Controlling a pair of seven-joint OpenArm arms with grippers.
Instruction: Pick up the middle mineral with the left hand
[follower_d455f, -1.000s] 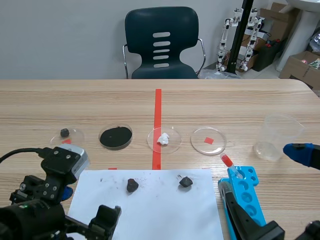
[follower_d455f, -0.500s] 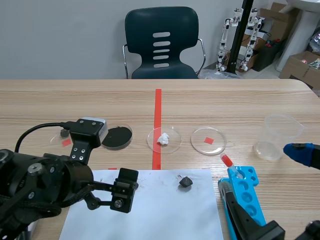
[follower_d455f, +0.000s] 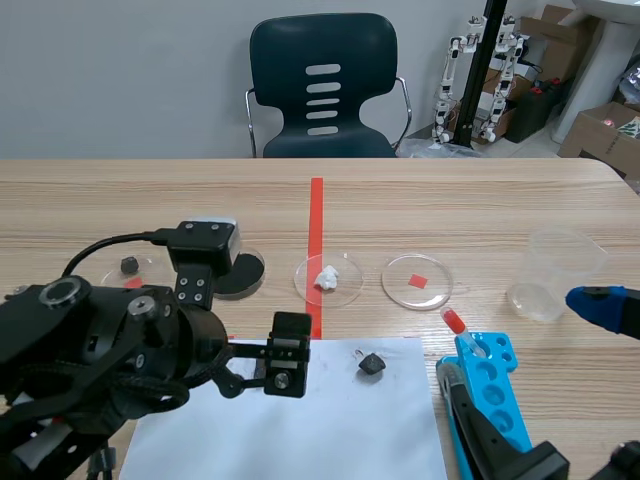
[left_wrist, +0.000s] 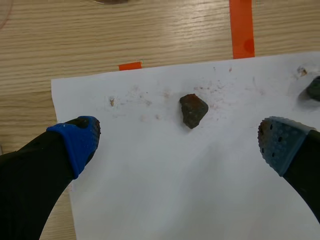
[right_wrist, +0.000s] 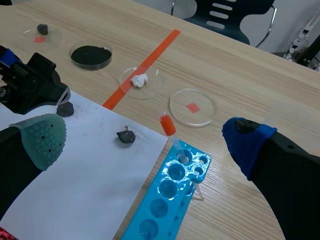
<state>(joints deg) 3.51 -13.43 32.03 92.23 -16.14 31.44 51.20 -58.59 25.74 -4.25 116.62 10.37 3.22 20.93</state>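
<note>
The middle mineral (left_wrist: 193, 110), a dark brownish lump, is lying on the white sheet (left_wrist: 200, 190) close to the sheet's far edge, amid reddish dust marks. The left gripper (left_wrist: 180, 144) is hanging over this part of the sheet with its fingers spread wide; the mineral is sitting between the two pads and slightly ahead of them, well apart from each, and nothing is being held. Whether the pads are touching the paper cannot be told.

A second dark mineral (follower_d455f: 371, 364) is lying farther toward the sheet's right edge, also near the far edge. The sheet itself is resting at the near edge of the wooden table (follower_d455f: 450, 210).

Beyond the sheet, a row of clear dishes is running across the table:
- a dish with a small dark stone (follower_d455f: 129, 265), nearest the left edge;
- a dish of black powder (follower_d455f: 243, 268), partly hidden behind the left arm;
- a dish with a white lump (follower_d455f: 328, 279);
- an empty-looking dish over a red tape square (follower_d455f: 417, 281).

A clear plastic cup (follower_d455f: 560, 272) is standing toward the table's right edge. A blue tube rack (follower_d455f: 487, 385) is lying just beside the sheet's right edge, carrying a red-capped tube (follower_d455f: 453, 321).

The right gripper (right_wrist: 145, 137) is staying wide open near the table's right near corner, holding nothing. A dark chair (follower_d455f: 323, 85) is standing behind the far edge.
</note>
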